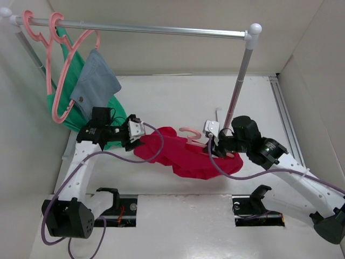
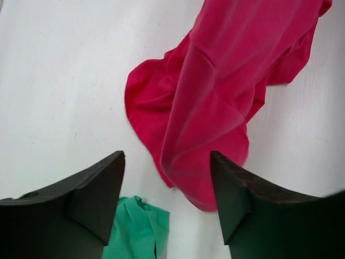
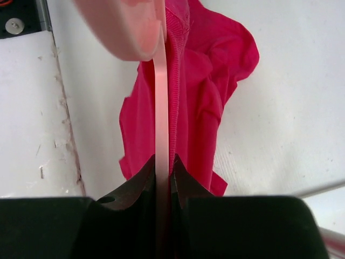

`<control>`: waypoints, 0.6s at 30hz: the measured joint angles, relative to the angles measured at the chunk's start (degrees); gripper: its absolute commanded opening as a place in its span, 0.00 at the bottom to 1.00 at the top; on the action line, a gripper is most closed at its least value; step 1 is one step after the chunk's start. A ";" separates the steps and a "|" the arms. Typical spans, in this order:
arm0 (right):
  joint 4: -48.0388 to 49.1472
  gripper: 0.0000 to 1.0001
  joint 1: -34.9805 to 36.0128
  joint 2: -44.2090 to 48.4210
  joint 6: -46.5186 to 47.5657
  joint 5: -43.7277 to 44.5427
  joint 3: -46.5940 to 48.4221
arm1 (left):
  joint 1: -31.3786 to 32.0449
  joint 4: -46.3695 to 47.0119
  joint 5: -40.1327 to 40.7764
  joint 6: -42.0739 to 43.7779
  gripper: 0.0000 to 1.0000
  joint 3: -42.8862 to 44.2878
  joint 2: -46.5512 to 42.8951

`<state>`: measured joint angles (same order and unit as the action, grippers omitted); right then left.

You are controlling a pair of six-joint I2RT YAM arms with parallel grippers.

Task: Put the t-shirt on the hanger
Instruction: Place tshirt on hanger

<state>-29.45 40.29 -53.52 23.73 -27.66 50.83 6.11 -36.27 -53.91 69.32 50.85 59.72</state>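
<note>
The t-shirt (image 1: 183,156) hangs crumpled from the hanger above the middle of the table (image 1: 178,97), the left tool (image 1: 137,137) just to its left and the right tool (image 1: 213,144) at its right end, where the hanger (image 1: 188,129) sits against the cloth, while other garments (image 1: 94,81) hang from a rail (image 1: 151,28) at the rear left.

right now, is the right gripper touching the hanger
Touching. The right wrist view shows the right gripper closed on the hanger, both jaws pressing its thin pink bar with no gap on either side.
</note>
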 measured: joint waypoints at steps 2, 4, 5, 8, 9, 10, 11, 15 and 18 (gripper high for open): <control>-0.81 0.00 -0.63 0.31 -0.20 0.07 0.00 | -1.38 -2.64 -0.79 0.11 0.69 2.40 0.44; -1.11 0.00 -0.63 -0.33 -0.37 -0.04 0.02 | -1.11 -4.74 -3.50 0.63 0.76 6.03 0.31; -1.14 0.00 -0.63 -0.79 -0.42 -0.15 0.02 | -0.79 -5.27 -5.09 0.79 0.80 7.78 0.13; -1.09 0.00 -0.63 -2.58 -0.83 -0.35 0.09 | 1.73 -5.53 -9.99 0.39 0.83 11.58 -1.33; -1.03 0.00 -0.63 -3.26 -1.05 -0.42 0.11 | 2.97 -5.05 -11.32 -0.70 0.83 11.89 -1.95; -0.90 0.00 -0.63 -3.93 -1.27 -0.44 0.11 | 4.07 -3.50 -12.66 -2.91 0.83 11.89 -2.60; -0.63 0.00 -0.63 -4.22 -1.49 -0.44 0.11 | 5.86 -1.95 -13.38 -5.27 0.83 11.76 -3.34; 1.03 0.00 -0.07 -6.38 -2.78 -0.42 0.11 | 12.81 10.23 -11.58 -18.53 0.77 9.42 -6.32; 2.89 0.00 0.87 -8.07 -3.54 -0.48 0.20 | 18.84 16.24 -9.18 -25.31 0.67 9.09 -5.90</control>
<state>-26.57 41.17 -61.58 20.18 -28.14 51.03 24.95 -20.03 -63.09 44.01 59.94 53.82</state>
